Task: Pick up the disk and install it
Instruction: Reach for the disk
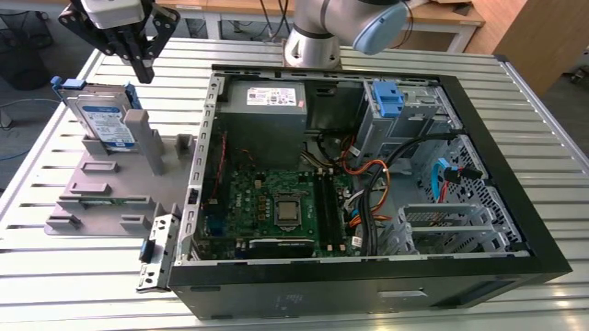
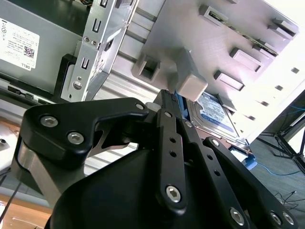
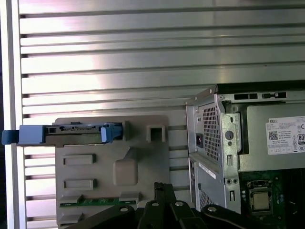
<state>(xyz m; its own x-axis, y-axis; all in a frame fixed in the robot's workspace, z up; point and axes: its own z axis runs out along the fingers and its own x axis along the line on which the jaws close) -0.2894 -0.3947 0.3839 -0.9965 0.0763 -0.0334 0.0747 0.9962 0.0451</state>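
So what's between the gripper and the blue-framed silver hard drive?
Nothing. In the exterior view only open air separates the gripper from the upright blue-framed silver hard drive.

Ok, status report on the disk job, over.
Gripper shut, empty, hovering by the disk. Disk upright in grey holder, outside the case. Nothing between them.

above disk (image 1: 99, 121): open | disk flank: grey post (image 1: 138, 138) just beside, tight | case (image 1: 322, 289) bay: cables (image 1: 373, 179) crossing | surface (image 1: 37, 179) edge, the exterior view's left: free strip
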